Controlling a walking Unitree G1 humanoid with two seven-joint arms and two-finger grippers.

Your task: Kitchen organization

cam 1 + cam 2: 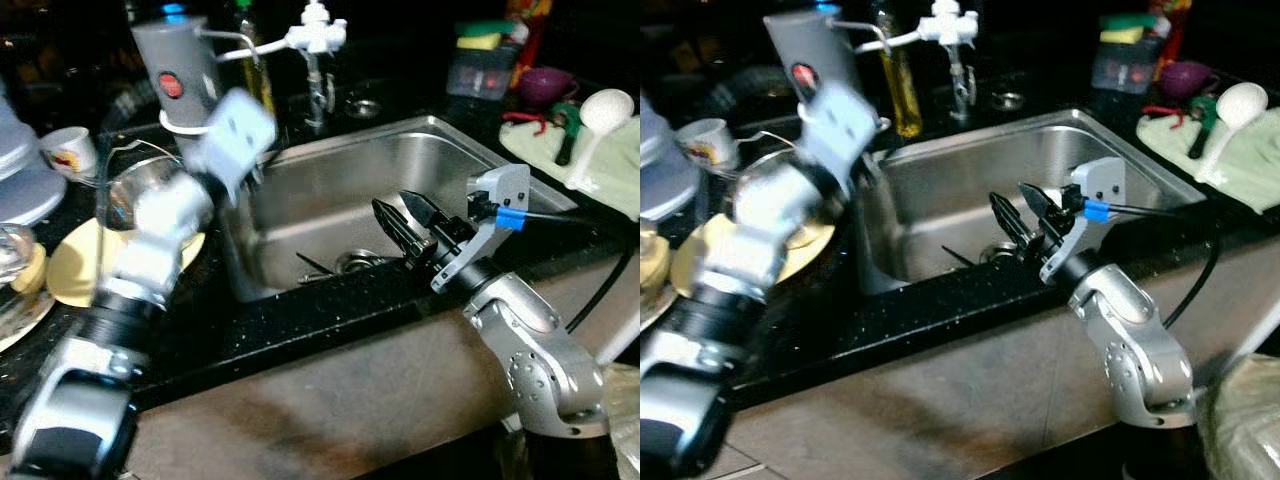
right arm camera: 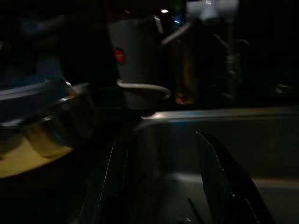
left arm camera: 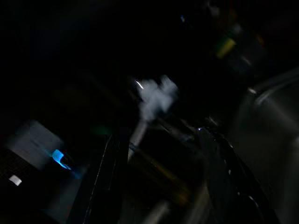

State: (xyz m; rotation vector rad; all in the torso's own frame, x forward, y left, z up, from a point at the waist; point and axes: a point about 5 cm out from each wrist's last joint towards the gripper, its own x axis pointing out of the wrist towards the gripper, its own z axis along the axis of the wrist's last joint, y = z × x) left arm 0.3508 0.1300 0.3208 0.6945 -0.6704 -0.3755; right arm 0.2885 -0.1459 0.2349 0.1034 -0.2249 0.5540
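Metal sink (image 1: 330, 190) sits in a black counter (image 1: 330, 310), and a white tap (image 1: 315, 35) stands behind it. The right gripper (image 1: 405, 222) hangs over the front of the sink, near the drain (image 1: 355, 262). Its two black fingers (image 1: 392, 228) are spread apart and hold nothing. The left arm (image 1: 150, 240) reaches up over the counter beside the sink, and it looks blurry. The left gripper (image 3: 163, 186) shows up in the dark wrist view, with its fingers (image 3: 224, 172) apart and nothing between them, pointing toward the tap. A grey jug (image 1: 180, 75) with a red dot stands at the back. A yellow bottle (image 1: 902, 85) stands just beside it. A shiny bowl (image 1: 140, 190) sits on a yellow plate (image 1: 75, 265). A small white cup (image 1: 70, 150) sits farther to the left. On the right side, a white ladle (image 1: 600, 120) lies on a pale green cloth (image 1: 610, 170). A purple bowl (image 1: 545, 85) and a clear box (image 1: 482, 65) with a yellow sponge (image 1: 478, 42) on top sit behind the cloth.
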